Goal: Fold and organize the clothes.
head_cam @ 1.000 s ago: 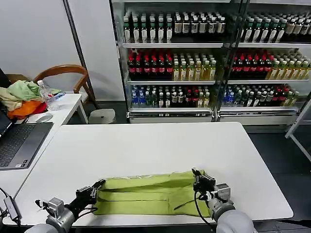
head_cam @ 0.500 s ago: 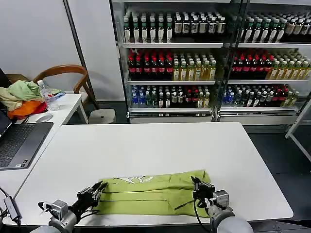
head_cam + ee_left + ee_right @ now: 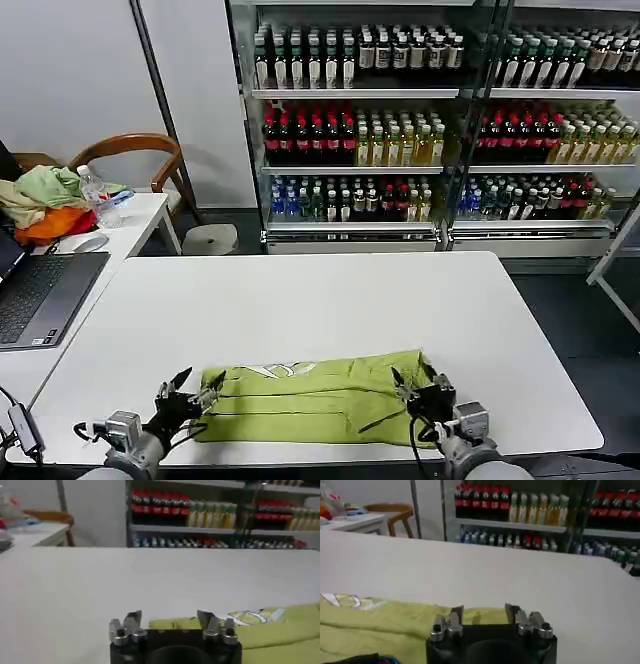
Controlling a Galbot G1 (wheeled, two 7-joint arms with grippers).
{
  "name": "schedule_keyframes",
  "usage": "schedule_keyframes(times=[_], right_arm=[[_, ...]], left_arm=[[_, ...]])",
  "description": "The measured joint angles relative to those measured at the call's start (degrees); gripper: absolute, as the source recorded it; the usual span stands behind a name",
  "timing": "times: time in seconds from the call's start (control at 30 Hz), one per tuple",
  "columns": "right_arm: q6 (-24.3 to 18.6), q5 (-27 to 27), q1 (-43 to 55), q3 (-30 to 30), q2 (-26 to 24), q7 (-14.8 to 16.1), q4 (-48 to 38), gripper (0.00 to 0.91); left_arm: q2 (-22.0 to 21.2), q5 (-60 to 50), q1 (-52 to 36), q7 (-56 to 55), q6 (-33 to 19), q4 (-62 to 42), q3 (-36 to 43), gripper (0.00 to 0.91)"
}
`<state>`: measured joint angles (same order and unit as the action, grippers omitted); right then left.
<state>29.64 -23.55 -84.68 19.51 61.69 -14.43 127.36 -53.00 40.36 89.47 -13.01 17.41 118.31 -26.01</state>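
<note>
You see the white table (image 3: 330, 300) with the green T-shirt (image 3: 315, 398) folded flat near its front edge (pale print up). Your left gripper (image 3: 190, 396) sits at one end, fingers apart, holding nothing. Your right gripper (image 3: 418, 385) sits at the other, also spread and empty.

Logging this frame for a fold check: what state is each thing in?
T-shirt: folded into a long band, flat on the table, print up.
Left gripper: open, at the band's left end.
Right gripper: open, at its right end.
Laptop: open.
</note>
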Motion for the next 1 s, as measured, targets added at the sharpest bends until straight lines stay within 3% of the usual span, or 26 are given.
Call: schedule_keyframes(times=[0.23,0.27,0.3,1.0], right_arm=[[-0.2,1.2,-1.8,2.5,0.8,0.0,1.9,0.907],[-0.2,1.4,-1.9,2.7,0.8,0.0,2.2,0.907],[-0.2,1.5,-2.0,2.9,0.8,0.0,2.4,0.907],[-0.4,3.3,-3.2,4.5,1.6,-0.7,3.0,0.907]], left_arm=[[-1.6,2.5,-0.6,-7.8,0.1,0.5,3.3,0.907],[-1.8,2.7,-0.7,-8.7,0.1,0.5,3.7,0.413],[-2.1,2.9,-0.8,-9.4,0.1,0.5,4.2,0.040],[-5.0,4.0,-2.1,-14.7,-1.2,0.0,9.0,0.040]])
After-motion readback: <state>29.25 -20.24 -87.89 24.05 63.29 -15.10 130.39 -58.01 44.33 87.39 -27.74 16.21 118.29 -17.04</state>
